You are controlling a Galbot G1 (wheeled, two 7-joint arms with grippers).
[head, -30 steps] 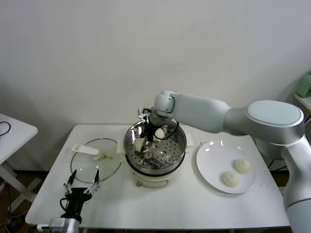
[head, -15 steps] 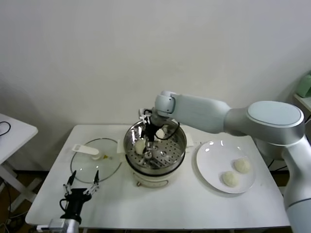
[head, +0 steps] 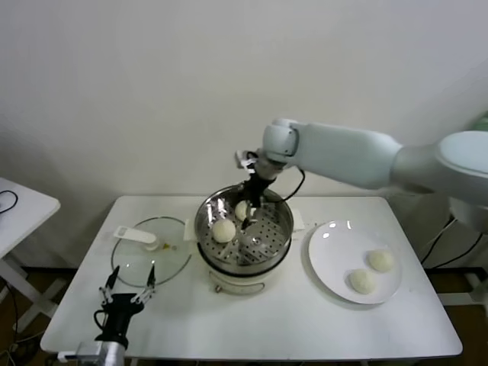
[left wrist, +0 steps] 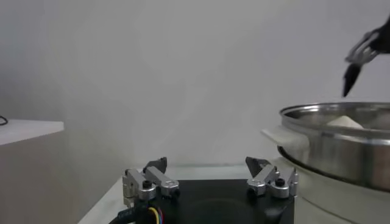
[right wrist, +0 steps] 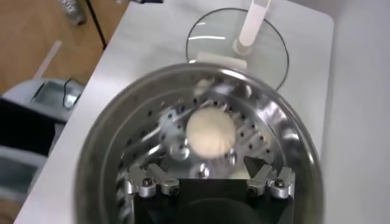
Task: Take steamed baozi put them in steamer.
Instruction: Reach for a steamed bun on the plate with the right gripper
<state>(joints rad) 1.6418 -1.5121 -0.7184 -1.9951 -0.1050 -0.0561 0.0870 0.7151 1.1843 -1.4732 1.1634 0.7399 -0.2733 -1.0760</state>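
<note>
The steamer (head: 263,255) stands mid-table on its white base. Two baozi lie inside it, one at the left (head: 223,229) and one at the back (head: 241,211). Two more baozi (head: 380,260) (head: 361,281) lie on the white plate (head: 328,252). My right gripper (head: 252,200) hangs open and empty above the basket's back part. Its wrist view looks down past the open gripper (right wrist: 205,165) at a baozi (right wrist: 209,132) on the perforated bottom (right wrist: 152,131). My left gripper (head: 127,286) is open and parked at the table's front left.
The glass lid with a white handle (head: 149,252) lies flat left of the steamer. The left wrist view shows the open left gripper (left wrist: 207,164), the steamer wall (left wrist: 341,152) and my right gripper's fingertips (left wrist: 352,70) above it. A side table (head: 19,206) stands far left.
My right gripper has risen out of the steamer and moved back and to the right, with the arm swinging up. The back baozi stays in the basket. The left arm has not moved.
</note>
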